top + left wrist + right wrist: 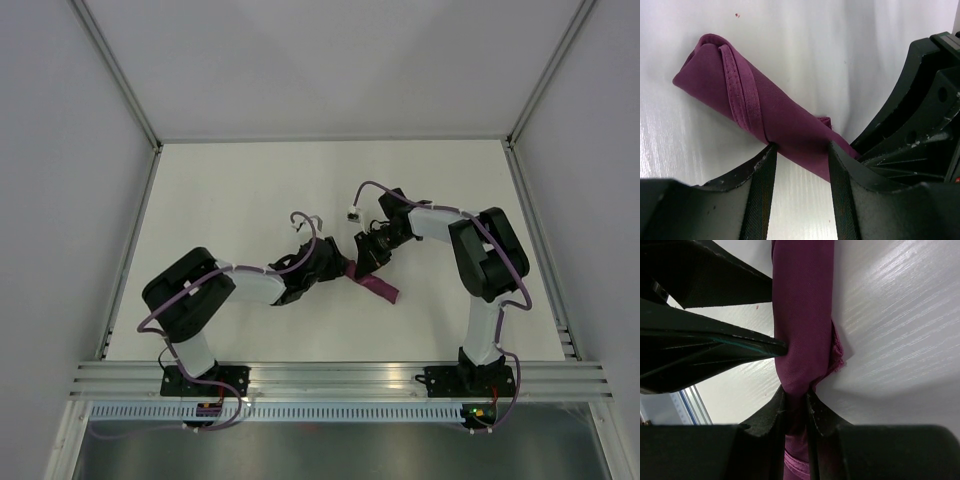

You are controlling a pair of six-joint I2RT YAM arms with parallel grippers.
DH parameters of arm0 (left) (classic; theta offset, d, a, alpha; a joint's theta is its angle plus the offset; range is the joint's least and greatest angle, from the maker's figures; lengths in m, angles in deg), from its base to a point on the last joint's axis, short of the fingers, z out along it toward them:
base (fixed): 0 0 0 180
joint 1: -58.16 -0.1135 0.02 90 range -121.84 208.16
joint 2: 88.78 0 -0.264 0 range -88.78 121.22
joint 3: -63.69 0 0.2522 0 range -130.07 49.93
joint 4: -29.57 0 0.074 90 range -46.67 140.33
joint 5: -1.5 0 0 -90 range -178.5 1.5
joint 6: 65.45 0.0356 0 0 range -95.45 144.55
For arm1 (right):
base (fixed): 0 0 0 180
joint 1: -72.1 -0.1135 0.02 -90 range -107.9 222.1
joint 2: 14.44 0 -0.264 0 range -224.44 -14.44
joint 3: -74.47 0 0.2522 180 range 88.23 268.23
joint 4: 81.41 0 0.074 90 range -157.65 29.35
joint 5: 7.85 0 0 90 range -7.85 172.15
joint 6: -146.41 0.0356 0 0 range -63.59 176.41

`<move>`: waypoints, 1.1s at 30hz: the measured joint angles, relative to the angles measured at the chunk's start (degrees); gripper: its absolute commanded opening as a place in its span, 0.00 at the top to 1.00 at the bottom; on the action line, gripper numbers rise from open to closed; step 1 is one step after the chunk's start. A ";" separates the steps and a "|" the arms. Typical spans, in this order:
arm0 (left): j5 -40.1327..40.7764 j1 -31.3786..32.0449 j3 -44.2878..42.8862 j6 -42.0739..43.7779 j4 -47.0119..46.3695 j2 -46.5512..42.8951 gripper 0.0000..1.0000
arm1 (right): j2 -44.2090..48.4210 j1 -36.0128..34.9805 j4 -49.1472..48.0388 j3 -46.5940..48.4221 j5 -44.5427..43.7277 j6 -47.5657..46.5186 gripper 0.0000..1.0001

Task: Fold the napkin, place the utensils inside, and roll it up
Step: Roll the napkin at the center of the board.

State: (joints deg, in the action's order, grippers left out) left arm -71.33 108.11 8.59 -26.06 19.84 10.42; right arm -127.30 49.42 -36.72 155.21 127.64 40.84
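The napkin (pixel 377 286) lies in the middle of the table as a tight magenta roll, its hemmed edge wrapped round it in the left wrist view (pixel 745 100). No utensils show in any view. My left gripper (pixel 800 149) is open, its two fingertips resting against the near side of the roll, bare table between the fingers. My right gripper (pixel 796 399) is shut on the roll (pixel 802 315) partway along, the cloth pinched between the pads. In the top view both grippers, left (pixel 338 264) and right (pixel 368 258), meet at the roll's upper-left end.
The right gripper's black body (pixel 920 125) fills the right side of the left wrist view, close to the left fingers. The left gripper's fingers (pixel 715 347) touch the roll in the right wrist view. Grey walls (pixel 90 200) and a metal rail (pixel 340 378) bound the white table (pixel 250 190).
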 measured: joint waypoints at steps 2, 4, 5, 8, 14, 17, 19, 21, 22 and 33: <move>0.17 -0.17 -1.70 0.02 1.66 0.79 0.51 | -0.28 0.15 0.24 0.35 0.22 0.52 0.79; 0.22 -0.52 -4.20 0.11 4.26 1.90 0.51 | -0.59 0.31 0.44 0.74 0.26 0.96 0.73; 0.22 -0.74 -5.35 0.17 5.18 2.45 0.51 | -0.66 0.37 0.46 0.92 0.31 1.05 0.71; 0.15 -1.29 -8.33 0.98 7.91 3.74 0.52 | -0.85 0.39 0.81 1.57 0.52 1.01 0.59; -0.85 -2.23 -15.80 4.85 14.64 7.06 0.53 | -1.11 0.37 2.25 2.91 1.73 0.81 0.45; -1.11 -2.49 -18.14 6.75 17.70 7.69 0.53 | -1.25 0.61 2.80 3.45 2.10 0.70 0.43; -1.44 -2.82 -19.65 7.82 19.19 8.28 0.53 | -1.29 0.94 2.99 3.72 2.21 0.55 0.42; -2.19 -3.10 -21.24 8.81 20.74 8.98 0.53 | -1.38 1.44 3.45 4.07 2.21 0.22 0.41; -2.36 -3.28 -22.03 9.38 21.44 9.40 0.53 | -1.44 1.86 3.65 4.20 2.27 0.04 0.41; -5.53 -4.90 -30.67 13.16 27.65 14.38 0.54 | -2.62 7.39 8.59 6.19 4.57 -3.34 0.40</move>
State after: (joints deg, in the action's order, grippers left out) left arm -76.86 103.22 -22.08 -12.90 47.49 24.80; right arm -129.92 56.81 -28.13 161.40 132.21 37.49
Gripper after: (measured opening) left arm 0.466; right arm 0.597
